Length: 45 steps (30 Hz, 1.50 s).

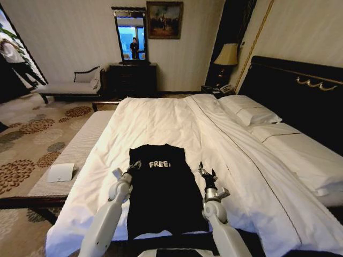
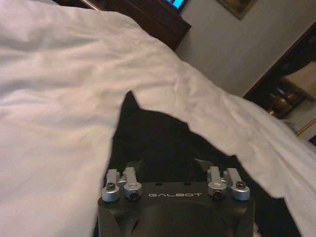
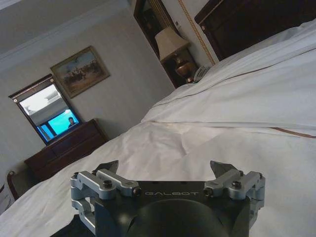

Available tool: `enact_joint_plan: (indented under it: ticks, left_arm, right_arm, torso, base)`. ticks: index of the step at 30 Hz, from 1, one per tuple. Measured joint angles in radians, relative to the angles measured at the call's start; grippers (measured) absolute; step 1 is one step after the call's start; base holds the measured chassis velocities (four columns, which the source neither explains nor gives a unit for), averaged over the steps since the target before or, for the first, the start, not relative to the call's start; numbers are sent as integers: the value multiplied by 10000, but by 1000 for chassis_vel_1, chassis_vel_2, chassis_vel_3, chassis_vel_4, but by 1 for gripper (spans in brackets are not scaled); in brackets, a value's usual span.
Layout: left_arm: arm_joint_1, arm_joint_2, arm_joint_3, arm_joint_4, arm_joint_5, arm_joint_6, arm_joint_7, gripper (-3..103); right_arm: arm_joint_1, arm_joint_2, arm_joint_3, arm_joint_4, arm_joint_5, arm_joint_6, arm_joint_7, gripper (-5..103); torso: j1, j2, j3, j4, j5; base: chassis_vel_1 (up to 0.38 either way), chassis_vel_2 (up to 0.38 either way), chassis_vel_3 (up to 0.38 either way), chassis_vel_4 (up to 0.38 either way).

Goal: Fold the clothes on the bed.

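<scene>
The black T-shirt (image 1: 161,187) lies flat on the white duvet of the bed (image 1: 161,120), already narrowed into a long upright strip with the sleeves tucked away; white "FREE!" lettering sits near its far end, and its near hem reaches the bed's near side edge. The cloth looks smooth, with few wrinkles.

Both arms reach forward from the bottom of the head view, one on each side of the shirt. The left gripper (image 1: 130,169) is moving at the shirt's left edge, level with the lettering, jaws spread apart with nothing between them. The right gripper (image 1: 206,172) stands just off the shirt's right edge over bare duvet, jaws likewise parted and empty, pointing toward the far wall.

The left wrist view shows the left gripper (image 2: 170,167) low over dark fabric, with a pointed corner of the shirt (image 2: 163,143) lying ahead of the jaws against the white bedding. The right wrist view shows the right gripper (image 3: 165,168) facing plain duvet, with a lamp (image 3: 173,47), a mirror (image 3: 49,111) and a dark dresser (image 3: 64,148) well beyond.
</scene>
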Motion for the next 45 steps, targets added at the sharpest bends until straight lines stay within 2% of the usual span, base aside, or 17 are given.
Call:
enact_joint_plan:
  ticks: [1,4,9,10,15,17,19,20,22,26,33,36,39,45]
  left_arm:
    - [0,0,0,0,0,0,0,63]
    - [819,-6,-270,-659,230,-8,-15,80]
    - [1945,-156,-800,-1533,577,-9,-288,89]
    - [2349,-223,-1053,-1779,843,15,-463,98]
    - [3368,-381,-2027,-2606,1169,33,-721,100]
    - [3899,-451,-2646,-3215,1206,-52,-666,100]
    - [4052,-480,-2840,-3386,1237,-102,-613,100]
    - [4384,-544,-3243,-3713,1423,-270,-483,100]
    - [4468,-557,-3337,-3786,1502,-331,-453,100]
    - [5107,-707,-4019,-4443,2389,-867,-235,100]
    - [5760,-1049,-4444,-5029,3165,-1223,-386,100]
    - [5758,-1012,-4345,-5016,4088,-1609,-566,100]
    - [5627,-944,-4236,-4957,4508,-1796,-894,100]
    - [5526,-694,-4044,-5315,4555,-1927,-1631,100]
  right_arm:
    - [0,0,0,0,0,0,0,100]
    - [-101,-16,-11,177,-1,2,13,100]
    - [-325,-60,7,469,46,1,129,100]
    - [-439,-69,6,615,99,-35,261,100]
    - [-835,-97,-83,1062,280,-194,538,100]
    - [-1032,-106,-136,1280,299,-225,540,100]
    - [-1105,-112,-154,1364,374,-227,501,100]
    - [-1278,-138,-198,1517,570,-236,371,100]
    - [-1321,-152,-215,1548,618,-241,339,100]
    - [-1521,-386,-290,1642,630,-256,184,100]
    - [-1629,-727,-295,1939,299,-445,501,100]
    - [-1751,-950,-132,1905,-689,-230,493,100]
    - [-1993,-1077,143,1993,-1029,-36,331,100]
    - [-2985,-1175,889,2303,-548,358,-154,100]
  torso:
    - [0,0,0,0,0]
    - [0,0,0,0,0]
    - [0,0,-1,0,0]
    - [-1,0,0,0,-1]
    - [-2,0,-1,1,-1]
    - [-1,0,0,0,-1]
    - [-1,-1,0,0,2]
    - [-1,-1,0,1,1]
    - [-1,-1,0,0,1]
    - [-2,-1,0,0,0]
    - [-2,-1,1,2,0]
    - [-1,-1,1,1,1]
    - [-1,-1,1,0,0]
    - [1,-1,1,-3,2]
  base:
    - [0,0,0,0]
    - [0,0,0,0]
    - [0,0,0,0]
    - [0,0,0,0]
    - [0,0,0,0]
    - [0,0,0,0]
    - [0,0,0,0]
    - [0,0,0,0]
    - [0,0,0,0]
    - [0,0,0,0]
    - [0,0,0,0]
    - [0,0,0,0]
    - [0,0,0,0]
    - [0,0,0,0]
